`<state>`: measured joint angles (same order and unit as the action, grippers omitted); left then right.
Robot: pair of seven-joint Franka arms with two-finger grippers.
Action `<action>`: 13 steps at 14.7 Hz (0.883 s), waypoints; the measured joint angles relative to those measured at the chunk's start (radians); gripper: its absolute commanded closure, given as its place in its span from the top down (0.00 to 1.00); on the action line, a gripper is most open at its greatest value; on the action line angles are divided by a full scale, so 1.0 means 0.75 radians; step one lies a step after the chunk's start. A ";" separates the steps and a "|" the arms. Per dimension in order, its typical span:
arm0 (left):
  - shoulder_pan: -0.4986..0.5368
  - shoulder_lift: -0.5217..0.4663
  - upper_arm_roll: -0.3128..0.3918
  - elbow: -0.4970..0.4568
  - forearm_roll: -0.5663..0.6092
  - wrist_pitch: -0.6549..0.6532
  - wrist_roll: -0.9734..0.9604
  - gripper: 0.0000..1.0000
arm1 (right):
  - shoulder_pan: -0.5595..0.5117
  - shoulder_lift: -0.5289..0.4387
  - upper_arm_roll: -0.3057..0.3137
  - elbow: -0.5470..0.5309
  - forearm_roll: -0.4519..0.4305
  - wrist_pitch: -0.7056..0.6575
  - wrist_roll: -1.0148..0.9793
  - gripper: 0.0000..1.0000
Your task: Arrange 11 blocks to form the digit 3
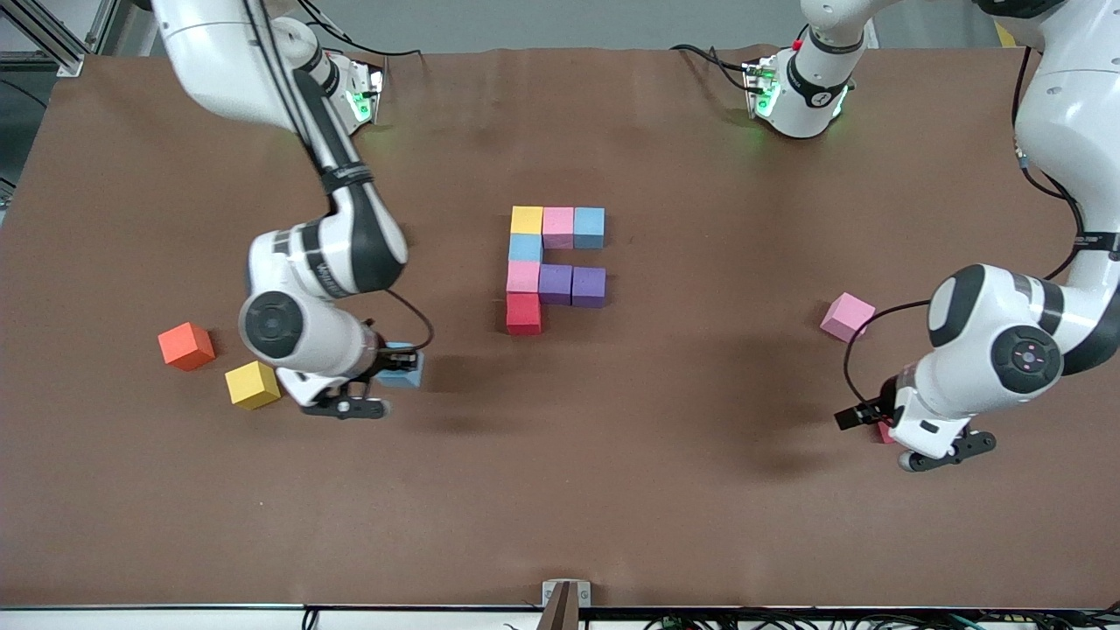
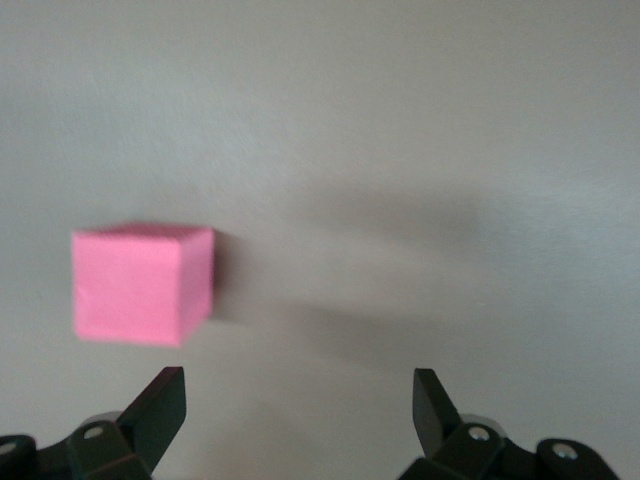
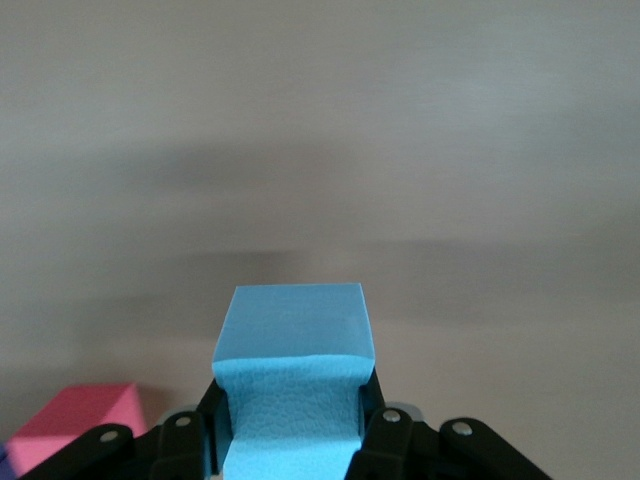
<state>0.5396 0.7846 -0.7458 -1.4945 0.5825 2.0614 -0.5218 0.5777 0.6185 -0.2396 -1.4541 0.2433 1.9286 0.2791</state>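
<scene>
Even overhead light, soft shadows, blurred wrist views

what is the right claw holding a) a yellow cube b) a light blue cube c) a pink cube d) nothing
b: the right claw is shut on a light blue cube, seen gripped between its fingers in the right wrist view; the yellow cube sits loose on the table beside it.

Thirteen cubes (image 1: 847, 316), one left gripper (image 2: 300, 400), one right gripper (image 3: 290, 425), one table (image 1: 700, 507)
</scene>
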 measured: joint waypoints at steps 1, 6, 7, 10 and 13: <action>0.020 0.020 0.002 0.019 0.000 0.006 0.085 1.00 | 0.029 0.031 0.000 0.055 0.000 -0.019 0.000 0.51; 0.065 0.137 0.012 0.152 0.000 0.031 0.383 1.00 | 0.155 0.201 0.006 0.268 0.009 -0.028 0.008 0.51; 0.063 0.150 0.020 0.171 0.000 0.033 0.418 1.00 | 0.173 0.235 0.006 0.305 0.016 -0.028 0.023 0.51; 0.054 0.161 0.062 0.195 0.000 0.034 0.470 1.00 | 0.217 0.314 0.007 0.384 0.018 -0.026 0.098 0.51; 0.051 0.169 0.100 0.197 0.000 0.034 0.494 1.00 | 0.244 0.356 0.007 0.418 0.019 -0.019 0.163 0.51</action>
<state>0.5776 0.9110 -0.6706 -1.3467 0.5825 2.0869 -0.1511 0.7610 0.8856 -0.2344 -1.1407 0.2572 1.9142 0.4012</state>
